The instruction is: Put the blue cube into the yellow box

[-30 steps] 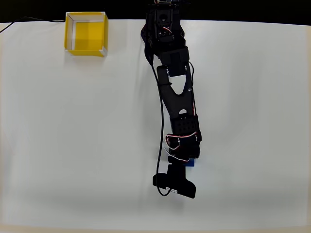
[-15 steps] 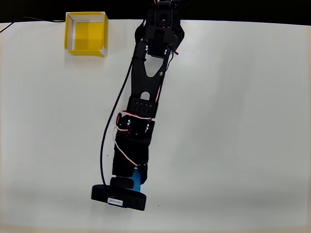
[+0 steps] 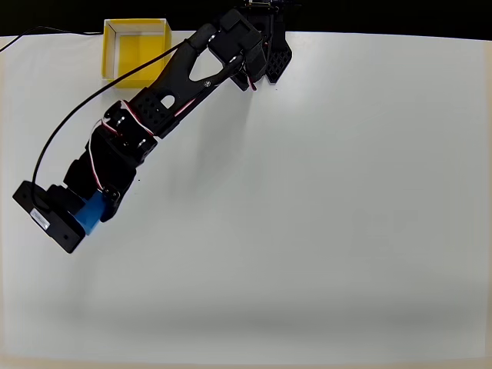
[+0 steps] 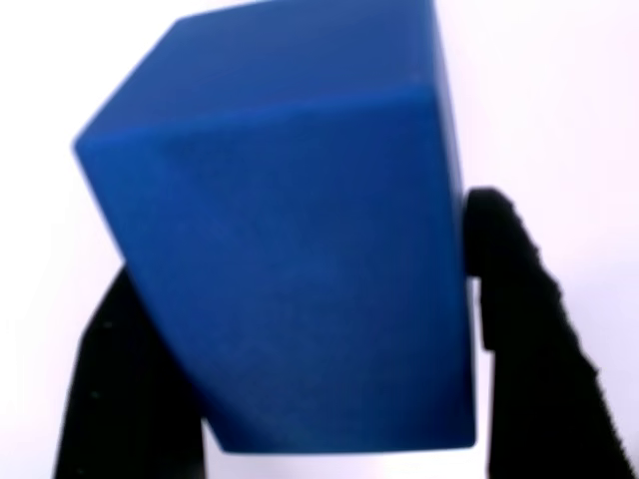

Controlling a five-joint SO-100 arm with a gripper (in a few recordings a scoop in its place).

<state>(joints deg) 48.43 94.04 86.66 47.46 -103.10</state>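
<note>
The black arm [image 3: 169,92] reaches from its base at the middle of the bench's far edge diagonally toward the left edge, as the overhead view shows it. The claw [image 3: 84,215] is clamped on the blue cube [image 3: 91,211], near the left edge of the white bench [image 3: 346,231] about halfway down. In the wrist view the blue cube [image 4: 290,239] sits tilted between the two black fingers [image 4: 519,319], one pressed against each side, with plain white bench surface behind it. The yellow box [image 3: 131,58] stands at the far left corner region of the bench, against the far edge; the arm's upper link crosses over its right wall and near right corner. The visible part of its yellow floor holds nothing. A black cable [image 3: 69,123] loops from the arm across over the box toward the wrist. The cube is well apart from the box.
</note>
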